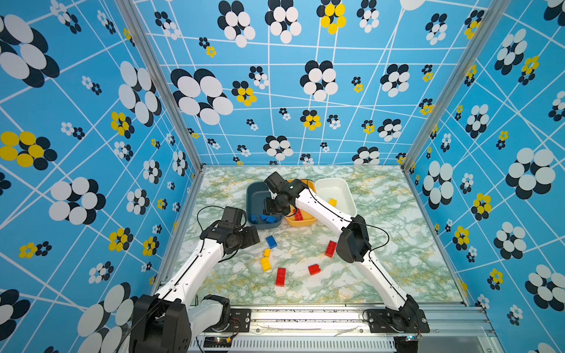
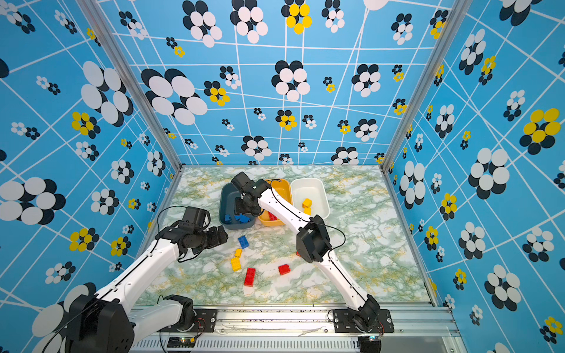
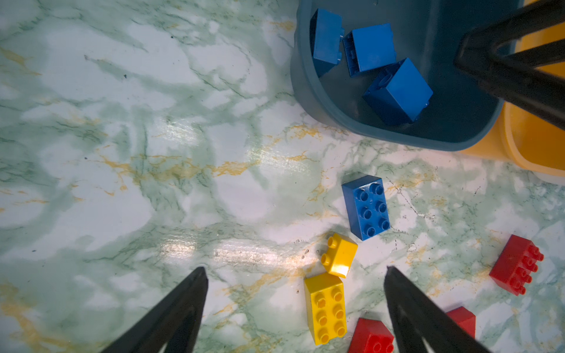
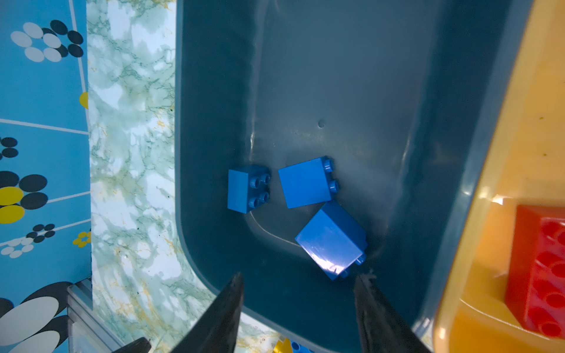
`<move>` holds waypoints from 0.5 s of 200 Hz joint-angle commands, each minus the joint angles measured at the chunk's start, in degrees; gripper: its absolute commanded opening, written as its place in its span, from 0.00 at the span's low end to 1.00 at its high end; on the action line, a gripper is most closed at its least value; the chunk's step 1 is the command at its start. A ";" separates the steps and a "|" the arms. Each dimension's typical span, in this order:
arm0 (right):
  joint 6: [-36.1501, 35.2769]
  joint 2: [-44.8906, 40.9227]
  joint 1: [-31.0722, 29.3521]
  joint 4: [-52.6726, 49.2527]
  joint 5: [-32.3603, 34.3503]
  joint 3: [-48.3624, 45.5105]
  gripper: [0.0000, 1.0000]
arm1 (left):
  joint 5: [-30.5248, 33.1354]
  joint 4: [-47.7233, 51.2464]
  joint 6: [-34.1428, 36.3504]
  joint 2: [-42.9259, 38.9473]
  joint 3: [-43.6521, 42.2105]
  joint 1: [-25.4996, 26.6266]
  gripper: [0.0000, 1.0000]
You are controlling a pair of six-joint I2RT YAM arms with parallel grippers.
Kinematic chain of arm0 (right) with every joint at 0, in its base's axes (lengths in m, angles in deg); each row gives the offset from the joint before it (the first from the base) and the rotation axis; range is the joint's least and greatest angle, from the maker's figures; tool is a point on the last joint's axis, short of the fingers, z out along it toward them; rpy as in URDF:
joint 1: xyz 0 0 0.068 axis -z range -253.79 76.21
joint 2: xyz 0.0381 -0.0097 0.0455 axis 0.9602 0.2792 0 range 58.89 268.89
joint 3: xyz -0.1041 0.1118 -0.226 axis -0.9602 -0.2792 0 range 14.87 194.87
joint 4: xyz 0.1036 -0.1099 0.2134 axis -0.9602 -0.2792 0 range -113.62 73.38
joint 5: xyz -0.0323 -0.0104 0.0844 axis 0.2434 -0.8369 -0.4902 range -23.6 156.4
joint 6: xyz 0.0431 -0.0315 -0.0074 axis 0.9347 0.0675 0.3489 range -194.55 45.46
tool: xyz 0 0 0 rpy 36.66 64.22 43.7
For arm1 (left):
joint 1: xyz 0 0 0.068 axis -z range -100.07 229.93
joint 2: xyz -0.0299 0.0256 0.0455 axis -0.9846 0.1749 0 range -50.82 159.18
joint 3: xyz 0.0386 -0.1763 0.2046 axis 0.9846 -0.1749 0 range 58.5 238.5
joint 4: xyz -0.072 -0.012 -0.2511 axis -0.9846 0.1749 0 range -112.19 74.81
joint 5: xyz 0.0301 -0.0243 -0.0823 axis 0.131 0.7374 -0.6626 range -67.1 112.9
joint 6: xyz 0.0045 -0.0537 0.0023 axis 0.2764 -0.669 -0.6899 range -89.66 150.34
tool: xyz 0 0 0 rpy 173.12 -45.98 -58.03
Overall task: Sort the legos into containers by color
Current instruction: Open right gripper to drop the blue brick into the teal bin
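Left pincer (image 3: 295,269) gapes empty, right pincer (image 4: 298,276) likewise over blue bricks (image 4: 305,183) in teal tub (image 4: 214,122).

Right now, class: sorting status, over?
Right end effector open over teal tub. Left end effector open. Six legos loose on table. Right arm overhangs yellow tub.

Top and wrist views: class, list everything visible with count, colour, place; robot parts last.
Shallow plastic tubs: three; dark teal-blue tub, orange-yellow tub, white tub; side by side, table's far end.
Blue studded plastic bricks: four; three in teal tub, one on table.
Red bricks: at least four; three on table, one in orange-yellow tub.
Yellow bricks: at least three; two on table, one in white tub.
Marbled table: one, green-white.
Left gripper: open, empty, near loose bricks.
Right gripper: open, empty, above teal tub.
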 commanded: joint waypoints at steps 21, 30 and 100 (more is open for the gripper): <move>-1.41 -4.75 -0.11 -2.70 0.76 1.23 0.61 | -0.62 -0.68 -0.02 1.80 1.41 0.26 0.91; -1.64 -5.68 -0.11 -3.07 1.05 0.98 0.61 | -0.63 -0.72 -0.04 2.23 1.82 0.51 0.91; -2.17 -17.74 -0.15 -0.11 3.67 -14.32 0.67 | -0.20 -2.54 -1.46 7.64 5.87 5.88 0.89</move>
